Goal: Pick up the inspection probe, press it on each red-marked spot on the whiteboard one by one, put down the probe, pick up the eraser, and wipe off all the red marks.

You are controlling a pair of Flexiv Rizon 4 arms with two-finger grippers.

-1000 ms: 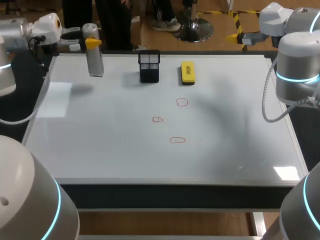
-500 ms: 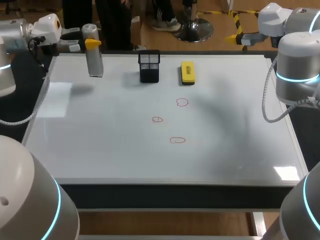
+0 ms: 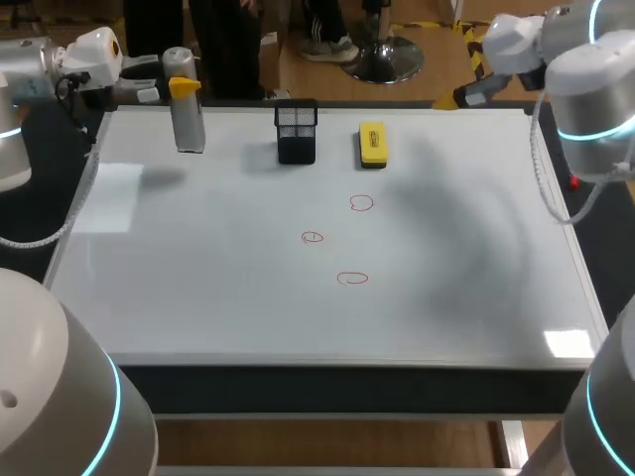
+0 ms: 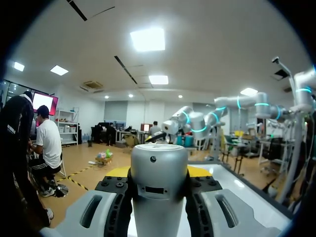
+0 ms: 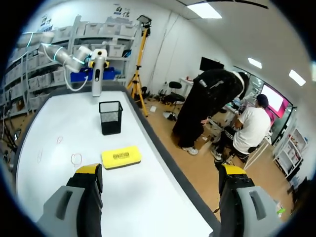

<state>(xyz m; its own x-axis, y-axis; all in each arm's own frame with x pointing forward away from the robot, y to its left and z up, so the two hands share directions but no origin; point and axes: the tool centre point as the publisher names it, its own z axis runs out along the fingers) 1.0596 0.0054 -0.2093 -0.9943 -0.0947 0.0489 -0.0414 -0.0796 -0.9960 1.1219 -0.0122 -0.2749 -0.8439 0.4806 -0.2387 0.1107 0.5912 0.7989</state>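
My left gripper is shut on the silver inspection probe, held upright above the whiteboard's far left corner. In the left wrist view the probe fills the gap between the fingers. Three red circles sit mid-board. The yellow eraser lies near the far edge. My right gripper hangs open and empty over the far right corner, and in its own view the right gripper has the eraser lying ahead of it.
A black mesh basket stands on the board just left of the eraser, and it shows beyond the eraser as the basket in the right wrist view. The board's raised frame runs along the near edge.
My right arm has swung left and inward, bringing its gripper over the board's far right corner. The left arm and the probe have not moved.
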